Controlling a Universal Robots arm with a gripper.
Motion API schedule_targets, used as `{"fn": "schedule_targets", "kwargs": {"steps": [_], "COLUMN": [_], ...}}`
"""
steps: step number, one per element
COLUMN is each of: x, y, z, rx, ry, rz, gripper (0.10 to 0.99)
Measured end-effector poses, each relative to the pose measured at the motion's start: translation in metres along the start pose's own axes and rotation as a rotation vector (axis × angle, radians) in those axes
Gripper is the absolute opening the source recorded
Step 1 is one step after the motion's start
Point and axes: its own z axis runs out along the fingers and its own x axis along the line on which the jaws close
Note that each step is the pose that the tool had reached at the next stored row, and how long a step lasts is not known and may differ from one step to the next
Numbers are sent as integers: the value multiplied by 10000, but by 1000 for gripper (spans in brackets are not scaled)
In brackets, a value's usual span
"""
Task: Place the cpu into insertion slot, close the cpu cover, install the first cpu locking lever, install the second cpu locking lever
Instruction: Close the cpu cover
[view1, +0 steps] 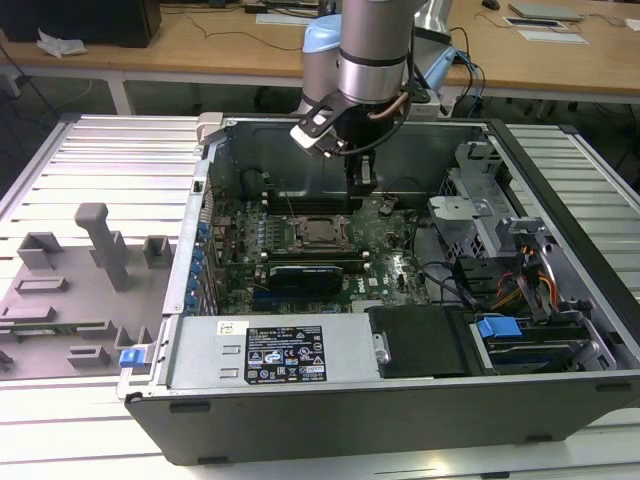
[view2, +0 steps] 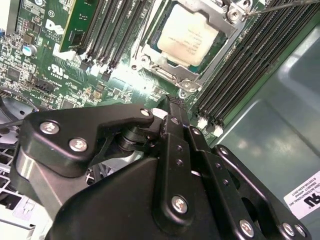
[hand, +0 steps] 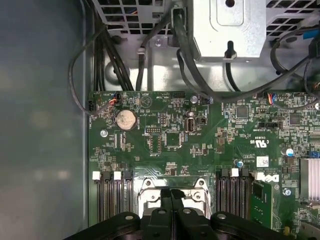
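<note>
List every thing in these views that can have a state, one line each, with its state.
cpu: seated, metal top facing up.
cpu cover: down flat around the cpu.
locking lever: free.
claw: shut, empty, its tip over the board just beside the cpu cover.
computer case: open, side panel off.

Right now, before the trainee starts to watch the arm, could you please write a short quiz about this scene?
1. True or false: the cpu cover lies closed over the cpu.
2. In the exterior view, the gripper hangs above: A the motherboard; B the grey tray; C the wooden desk.
3. Fill in: in the first wrist view, the fingers are ___ (open or shut).
Key: 1 true; 2 A; 3 shut.
</note>
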Motion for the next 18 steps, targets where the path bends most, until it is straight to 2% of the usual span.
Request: {"fn": "schedule_targets", "kwargs": {"steps": [5, 11, 15, 18], "x": [0, -42, -68, -68], "y": [-117, -337, -396, -397], "z": [8, 50, 69, 69], "rx": [0, 0, -1, 0], "ry": [1, 0, 2, 0], "rz": [-1, -1, 0, -1], "gripper": [106, 106, 106, 106]}}
